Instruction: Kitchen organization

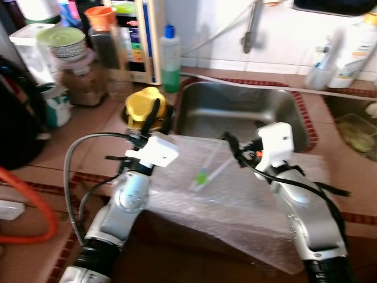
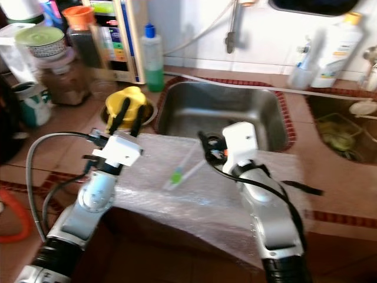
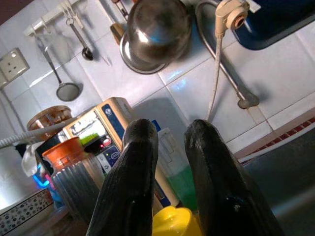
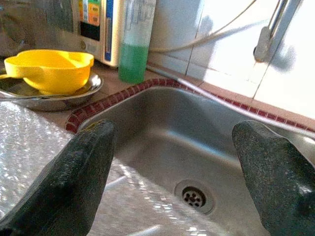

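A sheet of bubble wrap (image 1: 235,206) lies over the counter's front edge, just before the steel sink (image 1: 235,109). On it rests a clear toothbrush-like stick with a green tip (image 1: 203,174). My right gripper (image 1: 234,150) hovers over the wrap's far edge by the sink, fingers (image 4: 83,177) wide open with nothing between them. My left gripper (image 1: 160,115) points upward beside a yellow juicer (image 1: 141,105) on a metal dish (image 4: 54,101). Its fingers (image 3: 135,162) stand a narrow gap apart and hold nothing.
A green soap bottle (image 1: 171,59) stands behind the sink's left corner. Jars (image 1: 79,65) and a dark appliance (image 1: 17,118) crowd the left counter. An orange hose (image 1: 35,206) curls at the left. A second basin (image 1: 356,132) and bottles (image 1: 353,47) are on the right.
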Controlling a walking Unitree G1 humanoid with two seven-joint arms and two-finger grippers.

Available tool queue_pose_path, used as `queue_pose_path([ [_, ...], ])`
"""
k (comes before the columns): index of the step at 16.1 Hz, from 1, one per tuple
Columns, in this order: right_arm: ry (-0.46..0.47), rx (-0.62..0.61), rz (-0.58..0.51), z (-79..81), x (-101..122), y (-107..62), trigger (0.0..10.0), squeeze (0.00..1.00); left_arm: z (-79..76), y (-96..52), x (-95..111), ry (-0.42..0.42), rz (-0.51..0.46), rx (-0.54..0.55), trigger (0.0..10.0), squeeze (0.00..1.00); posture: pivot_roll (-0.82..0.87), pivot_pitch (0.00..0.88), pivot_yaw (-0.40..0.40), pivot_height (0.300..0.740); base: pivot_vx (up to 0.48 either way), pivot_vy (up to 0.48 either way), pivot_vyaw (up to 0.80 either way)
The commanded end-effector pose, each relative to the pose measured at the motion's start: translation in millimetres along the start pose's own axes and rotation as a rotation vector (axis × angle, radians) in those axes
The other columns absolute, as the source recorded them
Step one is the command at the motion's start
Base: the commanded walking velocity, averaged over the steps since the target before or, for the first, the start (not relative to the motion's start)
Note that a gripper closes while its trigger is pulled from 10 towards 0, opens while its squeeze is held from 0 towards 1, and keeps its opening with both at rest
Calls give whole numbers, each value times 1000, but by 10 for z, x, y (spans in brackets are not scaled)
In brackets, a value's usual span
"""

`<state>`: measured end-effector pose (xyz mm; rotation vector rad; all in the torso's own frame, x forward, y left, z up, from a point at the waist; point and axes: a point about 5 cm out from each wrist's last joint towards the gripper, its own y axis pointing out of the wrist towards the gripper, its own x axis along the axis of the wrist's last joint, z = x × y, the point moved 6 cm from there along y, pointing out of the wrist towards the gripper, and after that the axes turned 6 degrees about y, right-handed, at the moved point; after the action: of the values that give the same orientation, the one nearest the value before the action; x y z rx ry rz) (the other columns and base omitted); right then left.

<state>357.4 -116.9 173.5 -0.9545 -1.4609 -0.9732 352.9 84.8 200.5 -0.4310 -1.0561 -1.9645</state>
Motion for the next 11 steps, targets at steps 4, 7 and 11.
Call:
queue_pose_path([
  [4, -14, -21, -11, -44, 66, -2, 10000, 0, -24, 14, 56, -26, -3, -11, 10000, 0, -90, 29, 43, 740, 0, -120, 0],
  [7, -18, -24, -11, -49, 82, -29, 10000, 0, -35, 20, 64, -32, -4, -16, 10000, 0, -103, 32, 45, 740, 0, -480, 0],
  [11, -23, -23, -13, -62, 128, -53, 10000, 0, -61, 5, 65, -40, 9, -25, 10000, 0, -107, 36, 41, 740, 0, 0, 0],
])
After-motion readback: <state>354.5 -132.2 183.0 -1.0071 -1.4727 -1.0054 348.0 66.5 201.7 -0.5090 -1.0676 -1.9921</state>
